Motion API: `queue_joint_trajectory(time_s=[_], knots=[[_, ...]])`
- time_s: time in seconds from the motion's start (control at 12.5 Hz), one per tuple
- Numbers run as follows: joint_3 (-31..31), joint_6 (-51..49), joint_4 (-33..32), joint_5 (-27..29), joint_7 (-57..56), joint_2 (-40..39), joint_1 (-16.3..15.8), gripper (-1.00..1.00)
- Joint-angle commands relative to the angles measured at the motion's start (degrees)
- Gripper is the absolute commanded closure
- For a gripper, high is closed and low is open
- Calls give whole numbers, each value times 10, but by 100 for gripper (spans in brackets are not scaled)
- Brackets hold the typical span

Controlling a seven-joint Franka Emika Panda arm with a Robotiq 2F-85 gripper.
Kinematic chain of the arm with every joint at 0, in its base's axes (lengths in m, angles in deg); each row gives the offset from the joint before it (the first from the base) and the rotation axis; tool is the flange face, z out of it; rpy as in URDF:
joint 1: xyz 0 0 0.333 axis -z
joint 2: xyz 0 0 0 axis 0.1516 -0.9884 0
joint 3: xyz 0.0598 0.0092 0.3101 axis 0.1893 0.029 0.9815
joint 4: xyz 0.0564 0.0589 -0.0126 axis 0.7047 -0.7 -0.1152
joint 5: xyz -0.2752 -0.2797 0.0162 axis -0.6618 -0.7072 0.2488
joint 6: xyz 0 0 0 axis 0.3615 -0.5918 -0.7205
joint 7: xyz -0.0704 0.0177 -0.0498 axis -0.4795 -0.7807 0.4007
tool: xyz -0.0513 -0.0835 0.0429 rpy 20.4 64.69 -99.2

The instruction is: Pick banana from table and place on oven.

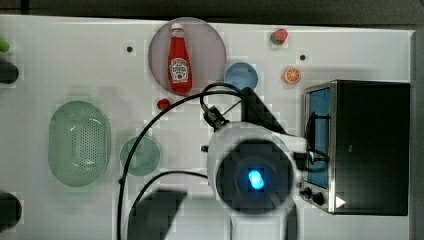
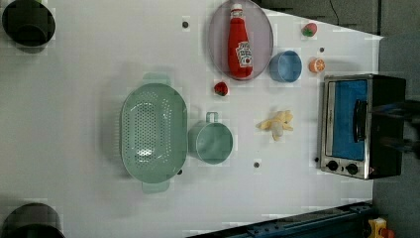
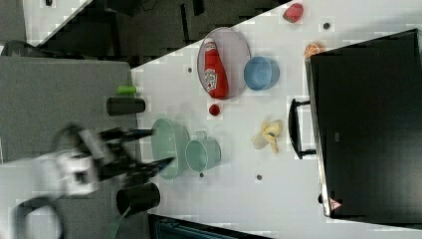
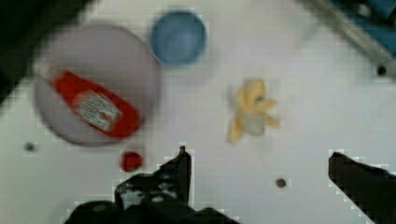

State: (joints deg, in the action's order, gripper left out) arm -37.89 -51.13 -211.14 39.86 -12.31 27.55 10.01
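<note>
In the left view, going from its left: a green colander (image 2: 153, 133) is sitting on the table (image 2: 74, 124), a green mug (image 2: 212, 142) just beside it. The banana (image 2: 276, 124) is lying on the bare tabletop between mug and oven (image 2: 360, 126), apart from both, under the blue bowl (image 2: 286, 66). In the wrist view the gripper (image 4: 259, 163) is hanging spread wide, grasping nothing, above the table near the banana (image 4: 252, 115).
</note>
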Motion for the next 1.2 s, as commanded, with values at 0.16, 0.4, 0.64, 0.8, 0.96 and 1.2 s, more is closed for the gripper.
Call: queue_joint_trajectory(time_s=[0.16,0.4,0.64,0.8,0.96,1.2], knots=[[-20,102,-70,8,10,-86,1,-100],[-34,200,-90,8,9,-167,2,-100],[-43,266,-100,8,8,-233,2,-100],[-43,301,-117,8,8,-265,2,-100],[-43,349,-133,8,8,-291,2,-100],[-43,402,-145,8,8,-328,2,-100]])
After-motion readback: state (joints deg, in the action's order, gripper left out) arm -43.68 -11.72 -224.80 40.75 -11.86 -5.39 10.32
